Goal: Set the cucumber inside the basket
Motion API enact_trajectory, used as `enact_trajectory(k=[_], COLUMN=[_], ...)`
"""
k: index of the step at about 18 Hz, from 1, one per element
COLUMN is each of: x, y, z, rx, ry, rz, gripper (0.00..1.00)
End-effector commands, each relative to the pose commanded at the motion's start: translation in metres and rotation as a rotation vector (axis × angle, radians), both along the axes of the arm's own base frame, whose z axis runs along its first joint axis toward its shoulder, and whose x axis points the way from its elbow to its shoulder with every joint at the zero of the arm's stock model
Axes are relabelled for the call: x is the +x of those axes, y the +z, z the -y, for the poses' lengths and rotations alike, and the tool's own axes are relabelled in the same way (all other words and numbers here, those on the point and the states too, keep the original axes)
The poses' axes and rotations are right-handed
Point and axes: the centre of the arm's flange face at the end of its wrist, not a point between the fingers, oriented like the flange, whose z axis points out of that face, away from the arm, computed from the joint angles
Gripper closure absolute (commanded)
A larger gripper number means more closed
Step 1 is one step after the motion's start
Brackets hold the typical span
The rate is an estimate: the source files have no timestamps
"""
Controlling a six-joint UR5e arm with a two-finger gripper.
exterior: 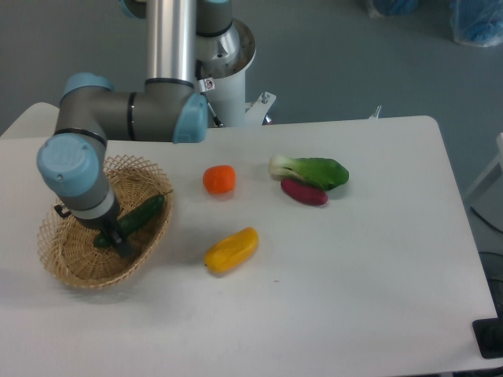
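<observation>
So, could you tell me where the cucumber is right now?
The cucumber is at the left of the table, inside the basket, at the end effector.
</observation>
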Motion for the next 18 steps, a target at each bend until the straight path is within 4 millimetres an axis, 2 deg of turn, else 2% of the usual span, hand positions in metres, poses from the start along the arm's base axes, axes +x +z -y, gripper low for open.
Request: enact_trajectory(k=[4,6,10,14,18], x=[-0.058,-0.08,-0.139,-0.201,-0.253], y=[0.013,0.008,0.006,0.004,-0.007], z=[0.006,0.007,0.006,0.018,0.032], rx=[0.028,0.013,0.022,0.025,0.024], ry=[0.008,0.006,0.007,-0.013,-0.045], rz=[-0.02,-0.039,-0.06,-0.068,-0.071], gripper=[0.0,0.0,0.0,0.0,0.0])
